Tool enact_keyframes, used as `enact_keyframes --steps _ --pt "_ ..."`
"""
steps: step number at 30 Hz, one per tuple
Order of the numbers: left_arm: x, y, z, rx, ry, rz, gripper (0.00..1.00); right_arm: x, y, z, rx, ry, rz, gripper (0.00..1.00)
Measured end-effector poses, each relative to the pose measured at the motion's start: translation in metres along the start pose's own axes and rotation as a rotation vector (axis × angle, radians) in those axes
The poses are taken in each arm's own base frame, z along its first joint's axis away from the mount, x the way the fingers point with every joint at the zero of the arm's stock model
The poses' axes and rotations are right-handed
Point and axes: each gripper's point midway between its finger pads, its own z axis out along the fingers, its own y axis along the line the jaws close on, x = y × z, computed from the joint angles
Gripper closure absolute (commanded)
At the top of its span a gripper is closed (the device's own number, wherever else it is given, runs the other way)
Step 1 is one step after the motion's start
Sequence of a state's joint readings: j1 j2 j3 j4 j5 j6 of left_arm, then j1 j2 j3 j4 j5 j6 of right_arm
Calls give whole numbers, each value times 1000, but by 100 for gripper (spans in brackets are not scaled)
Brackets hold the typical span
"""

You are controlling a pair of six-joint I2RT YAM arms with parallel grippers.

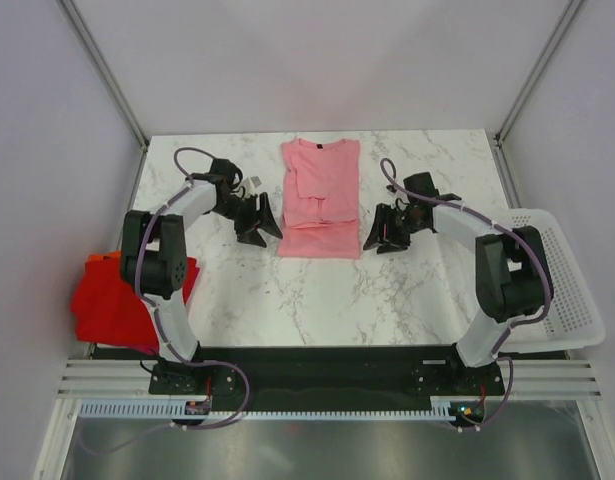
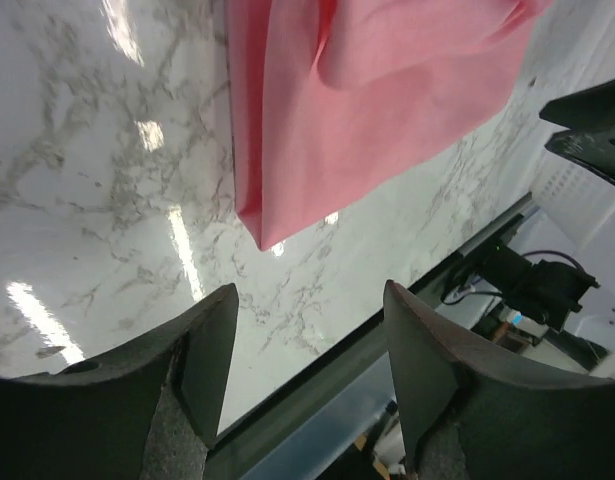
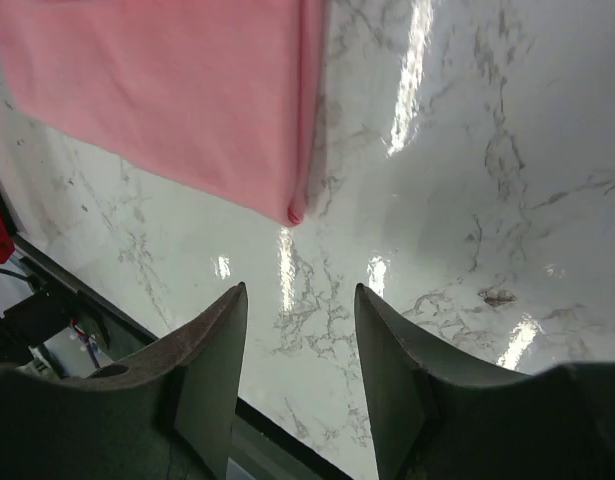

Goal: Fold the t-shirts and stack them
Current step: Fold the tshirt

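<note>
The light pink t-shirt (image 1: 319,197) lies flat at the back middle of the marble table, folded into a long strip with its lower part doubled up. My left gripper (image 1: 270,225) stands open just left of its near left corner, and my right gripper (image 1: 377,238) stands open just right of its near right corner. In the left wrist view the pink shirt (image 2: 367,100) lies ahead of my open left gripper (image 2: 309,295), apart from the fingers. The right wrist view shows the shirt's corner (image 3: 177,90) just beyond my open right gripper (image 3: 300,292). A folded red t-shirt (image 1: 112,300) with an orange one (image 1: 105,258) peeking out lies at the table's left edge.
A white perforated basket (image 1: 567,290) stands at the right edge of the table. Bare marble (image 1: 337,300) spreads between the pink shirt and the arm bases. White walls and metal frame posts close in the back corners.
</note>
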State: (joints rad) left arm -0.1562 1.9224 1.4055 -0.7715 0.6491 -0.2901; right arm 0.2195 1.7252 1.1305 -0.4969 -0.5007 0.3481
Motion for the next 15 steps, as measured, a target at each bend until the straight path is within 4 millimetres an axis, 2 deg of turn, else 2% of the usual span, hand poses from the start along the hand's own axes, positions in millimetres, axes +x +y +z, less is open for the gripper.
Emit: enact_keyframes --steps 2,4,15 --pt "19 5 10 19 62 -36 33 22 -9 12 -4 70 65 45" --pt "29 8 16 27 101 -60 34 31 -12 20 -12 106 107 45" --pt "39 22 41 32 176 -111 38 20 -6 44 -89 109 175 45"
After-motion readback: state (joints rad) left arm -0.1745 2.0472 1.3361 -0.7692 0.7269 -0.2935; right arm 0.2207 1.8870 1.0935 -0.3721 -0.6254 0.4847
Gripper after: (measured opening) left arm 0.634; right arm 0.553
